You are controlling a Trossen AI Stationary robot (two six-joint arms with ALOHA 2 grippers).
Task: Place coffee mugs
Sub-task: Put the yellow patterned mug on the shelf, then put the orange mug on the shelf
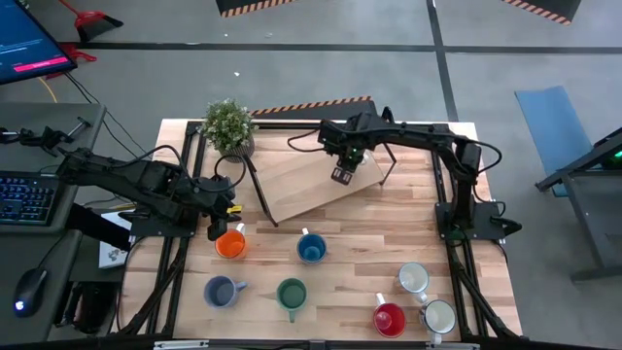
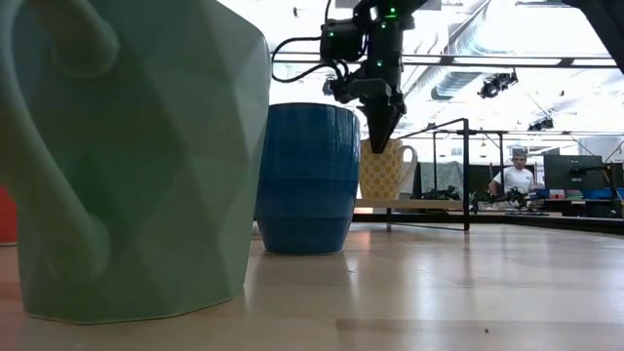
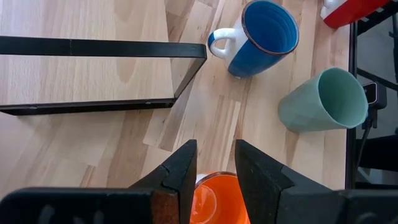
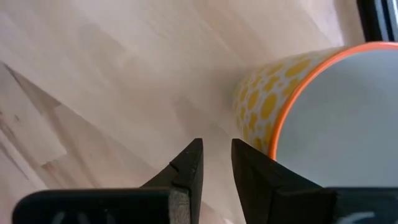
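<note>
The left gripper (image 1: 226,230) hangs over the orange mug (image 1: 230,244) at the table's left, fingers slightly parted above its rim; the right gripper (image 1: 342,175) hovers over the raised wooden board (image 1: 301,185), fingers nearly closed on nothing, beside a yellow-patterned cream mug (image 4: 323,118). The bright blue mug (image 1: 311,249), green mug (image 1: 291,294) and red mug (image 1: 389,319) stand on the table (image 1: 360,243) nearer the front

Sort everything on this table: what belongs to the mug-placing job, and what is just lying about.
Job:
orange mug
bright blue mug
grey-blue mug
green mug
red mug
two white mugs
yellow-patterned mug
wooden shelf

Lying about:
potted plant
keyboard
mouse
</note>
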